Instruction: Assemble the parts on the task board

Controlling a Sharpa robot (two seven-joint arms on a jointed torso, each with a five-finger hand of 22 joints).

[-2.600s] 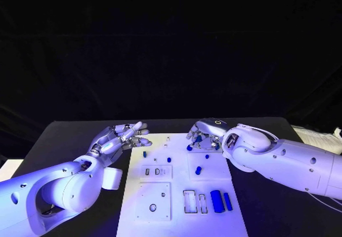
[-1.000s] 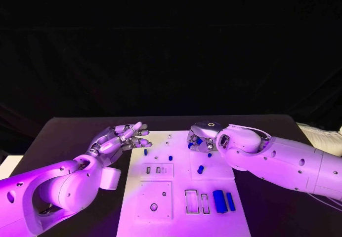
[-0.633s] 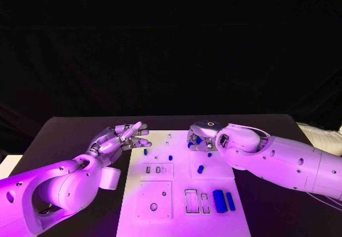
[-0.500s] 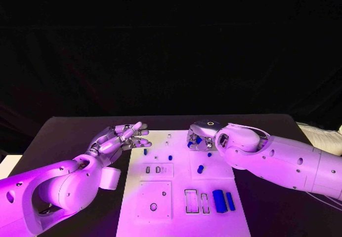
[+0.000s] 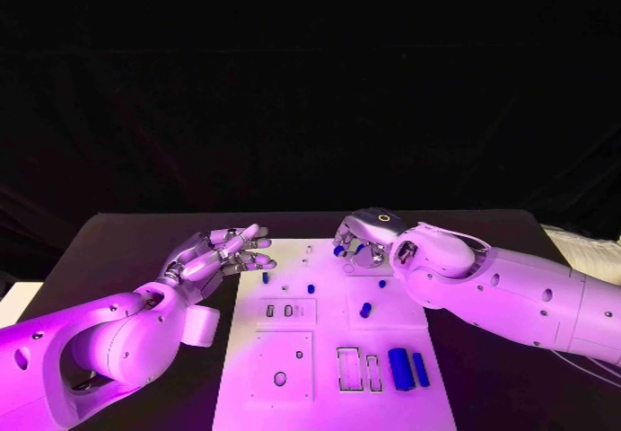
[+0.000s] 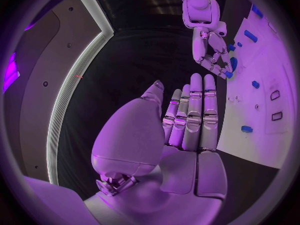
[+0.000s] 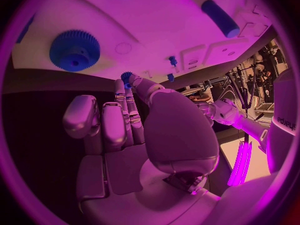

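Black table, white task board [image 5: 327, 377], blue parts [image 5: 400, 367].

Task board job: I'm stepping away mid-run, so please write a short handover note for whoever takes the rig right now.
Left hand: open, holds nothing, beside the left edge of the task board.
Right hand: above the board's far end, pinching a small blue gear at its fingertips.
Things: a large blue gear lies on the board near that hand; small blue pegs are mid-board; two blue bars lie at the near right, beside two empty rectangular slots.
Done: cannot tell which parts are seated.
Left: place the held gear; the bars look unplaced.
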